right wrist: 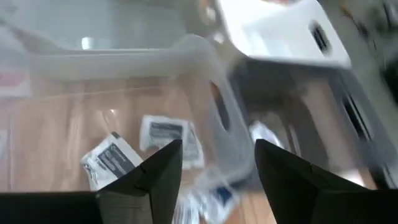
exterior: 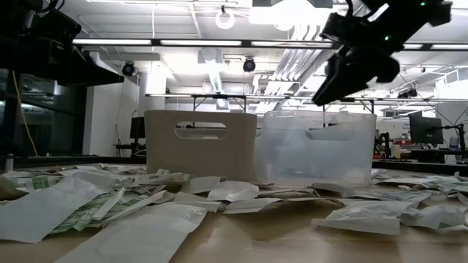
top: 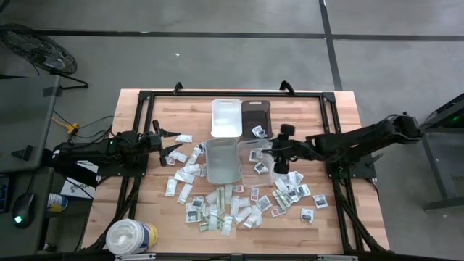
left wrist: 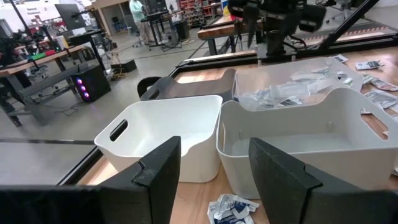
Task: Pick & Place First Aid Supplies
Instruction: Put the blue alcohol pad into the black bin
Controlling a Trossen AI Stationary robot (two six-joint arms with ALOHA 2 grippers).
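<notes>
Small white and greenish first aid packets (top: 239,199) lie flat all over the near half of the wooden table. A few more packets (right wrist: 165,134) lie on the floor of a clear bin (top: 259,156). My right gripper (top: 274,156) hovers open over that clear bin's right side, tilted down, with nothing between its fingers (right wrist: 217,152). My left gripper (top: 174,145) waits open and level at the table's left, pointing at the bins (left wrist: 214,149).
Four bins stand mid-table: a white one (top: 225,117) and a dark one (top: 255,116) at the back, a pale one (top: 222,161) beside the clear one in front. A big round tub (top: 130,235) sits at the near left corner.
</notes>
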